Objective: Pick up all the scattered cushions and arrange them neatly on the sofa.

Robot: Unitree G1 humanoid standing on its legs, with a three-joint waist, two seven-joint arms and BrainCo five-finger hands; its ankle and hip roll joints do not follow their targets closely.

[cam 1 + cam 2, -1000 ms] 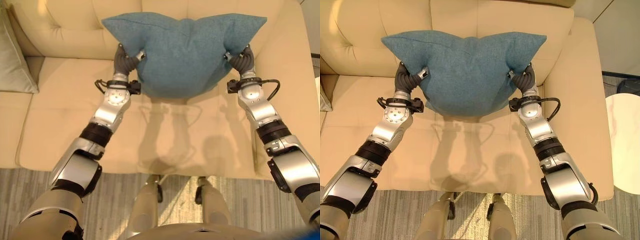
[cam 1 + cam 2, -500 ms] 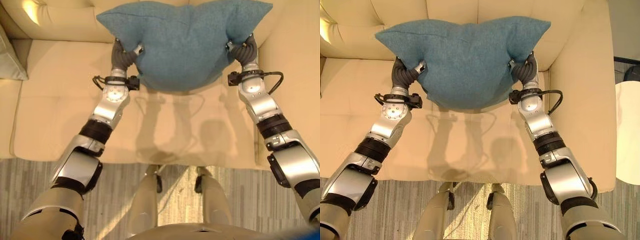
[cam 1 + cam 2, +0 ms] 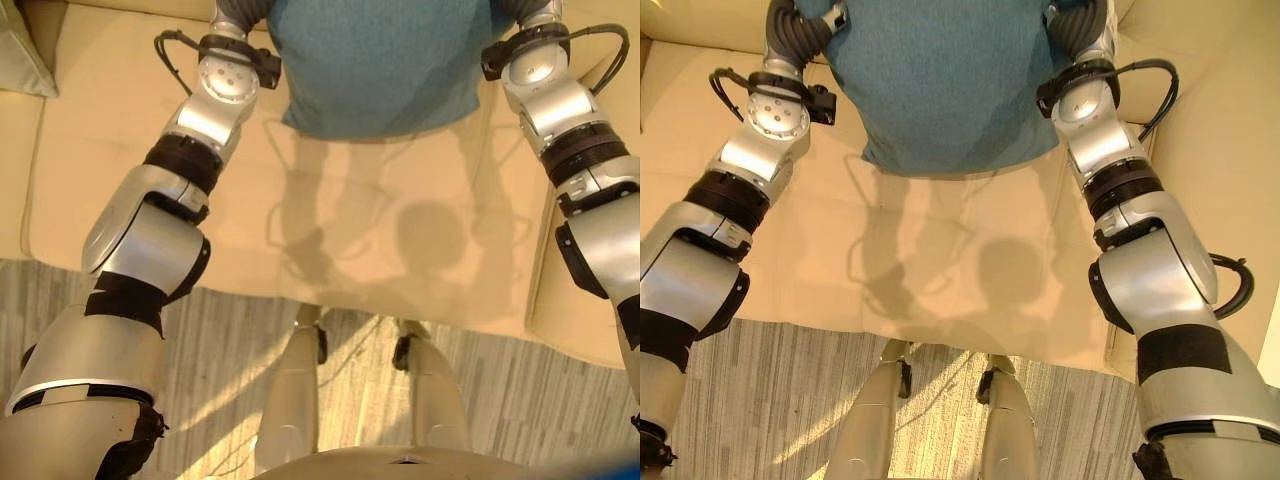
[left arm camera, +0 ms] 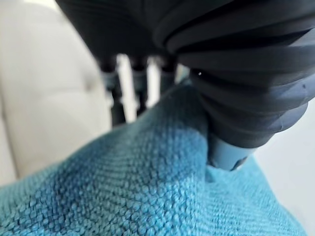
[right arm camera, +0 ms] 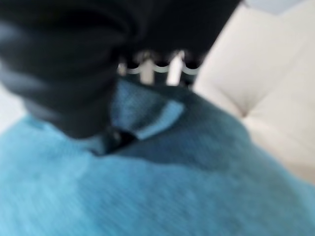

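Note:
A teal cushion (image 3: pixel 375 70) hangs over the cream sofa seat (image 3: pixel 380 240), held from both sides and casting a shadow on the seat. My left hand (image 3: pixel 795 30) grips its left edge; in the left wrist view the fingers (image 4: pixel 140 83) curl over the cloth (image 4: pixel 147 187) and the thumb presses into it. My right hand (image 3: pixel 1080 25) grips the right edge, its fingers (image 5: pixel 147 69) hooked over the teal fabric (image 5: pixel 147 196). The cushion's upper part runs out of the eye views.
A pale grey-green cushion (image 3: pixel 20 50) lies on the sofa at the far left. The sofa's right armrest (image 3: pixel 1230 150) rises beside my right arm. A grey striped rug (image 3: pixel 230 390) lies in front of the seat. The cream backrest (image 5: pixel 266 98) is just behind the cushion.
Both arms have stretched farther over the seat toward the backrest, carrying the teal cushion with them. The view has shifted as well. The grip on both sides is unchanged.

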